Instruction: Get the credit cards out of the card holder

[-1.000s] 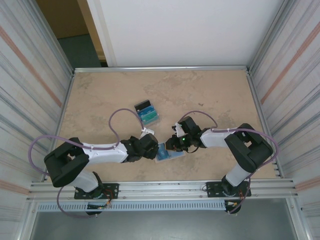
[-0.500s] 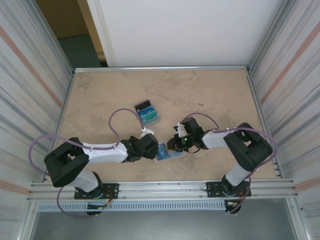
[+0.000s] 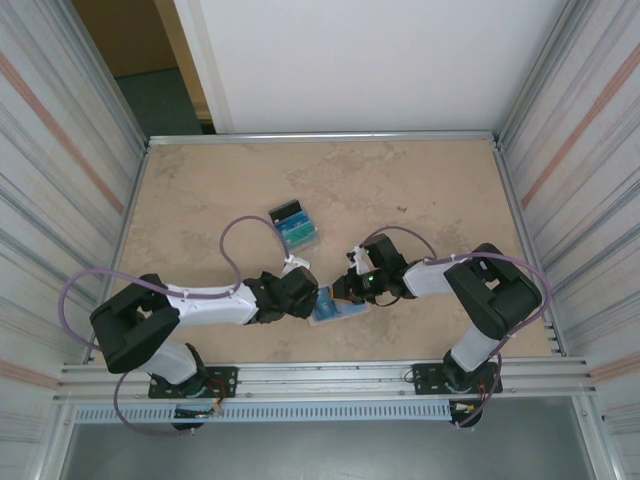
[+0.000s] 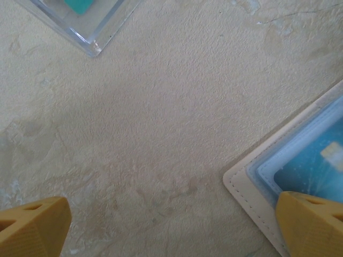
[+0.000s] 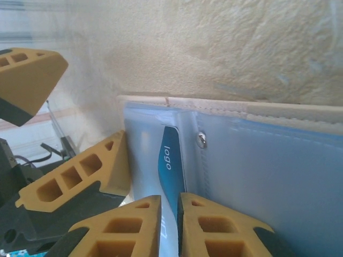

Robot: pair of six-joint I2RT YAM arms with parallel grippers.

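The right gripper (image 5: 170,217) is pinching a teal card (image 5: 169,155) in the card holder (image 5: 257,176).
The card's edge is sitting between the right gripper's two nearly closed fingers. The rest of the card is lying just ahead, inside the open holder's pale pocket. I think the gripper should be sliding the card straight back, flat and slow, so it is not bending. Just beside it, the left gripper (image 4: 171,214) is standing spread wide, with one finger over the holder's corner. It should be pressing down there so the holder is not sliding on the surface (image 4: 161,107). Farther ahead of the left gripper, a clear tray (image 4: 96,37) is holding other credit cards (image 3: 293,228).
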